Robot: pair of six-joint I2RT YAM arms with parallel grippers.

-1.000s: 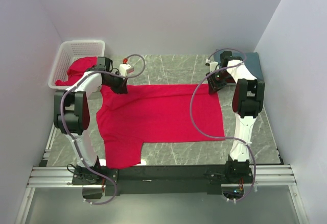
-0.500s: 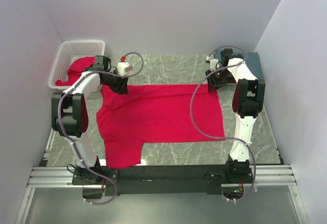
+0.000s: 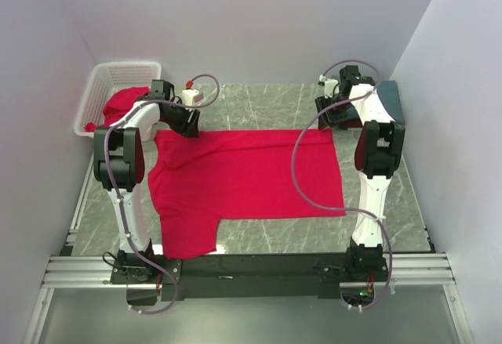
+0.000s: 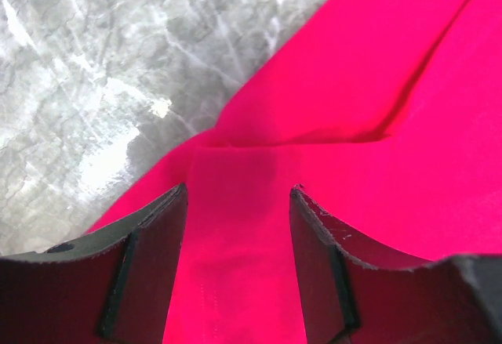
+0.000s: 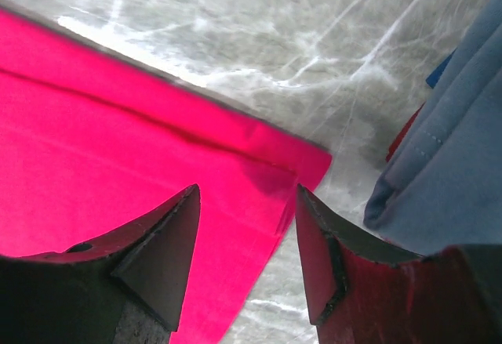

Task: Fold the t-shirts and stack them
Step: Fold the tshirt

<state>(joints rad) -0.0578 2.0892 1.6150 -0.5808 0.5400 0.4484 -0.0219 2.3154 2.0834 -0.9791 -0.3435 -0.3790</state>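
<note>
Shirt on the counter [image 3: 259,103], folks: a bright red t-shirt [image 3: 243,178] lies spread flat across the grey marble. Its sleeves are out to the left and its straight hem is off to the right. One sleeve reaches down toward the near edge by the left arm's base.

Up at the far left, the left end effector [image 4: 238,191] hangs right over the shirt's far sleeve. The wrist view settles it: jaws parted, dark fingers [image 4: 153,258] either side of a strip of red. The cloth lies loose beneath them, with a soft crease running off to the right and bare marble showing beyond the edge.

Over on the far right, the right end effector [image 5: 248,189] sits above the shirt's far hem corner. Jaws are apart here too, and the pointed red corner shows between the fingers, lying on the stone with its stitched hem line plain to see.

Just right of that corner lies a slate-blue t-shirt [image 5: 447,164], parked at the far right of the counter beside the right arm. Its folded edge is close to the red corner but apart from it.

Back left, a white lattice basket [image 3: 118,71] sits in the corner with a bunched red tee [image 3: 119,106] inside, partly hidden by the left arm.
</note>
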